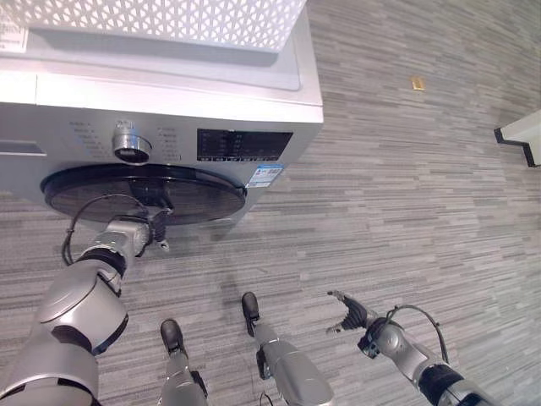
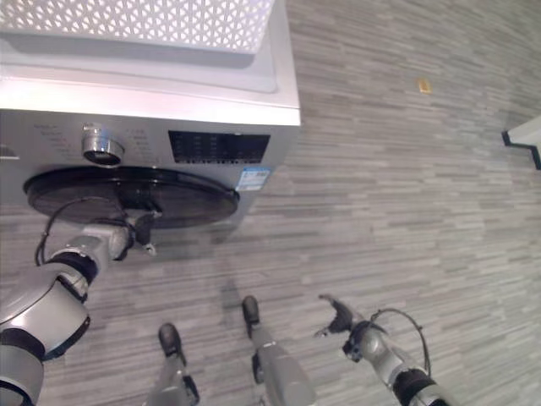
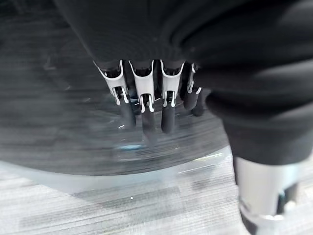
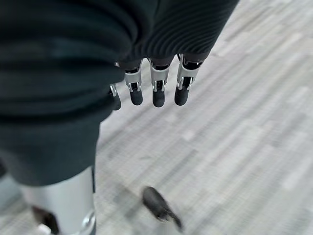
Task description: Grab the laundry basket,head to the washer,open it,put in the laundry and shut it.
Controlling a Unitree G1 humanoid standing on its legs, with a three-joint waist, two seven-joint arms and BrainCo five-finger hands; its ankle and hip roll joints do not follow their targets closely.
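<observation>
A white lattice of small triangular holes is seen on the laundry basket (image 1: 161,21). The washer (image 1: 254,101) is finished in silver-grey (its round door (image 1: 144,193) is dark, nearly black). The floor (image 1: 406,194) is streaked in grey strips.

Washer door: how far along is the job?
Done: the basket sits on top of the washer. In hand: the left hand is at the round door, which looks closed or barely ajar. The right hand hangs open over the floor. Left: opening, loading, shutting.
</observation>
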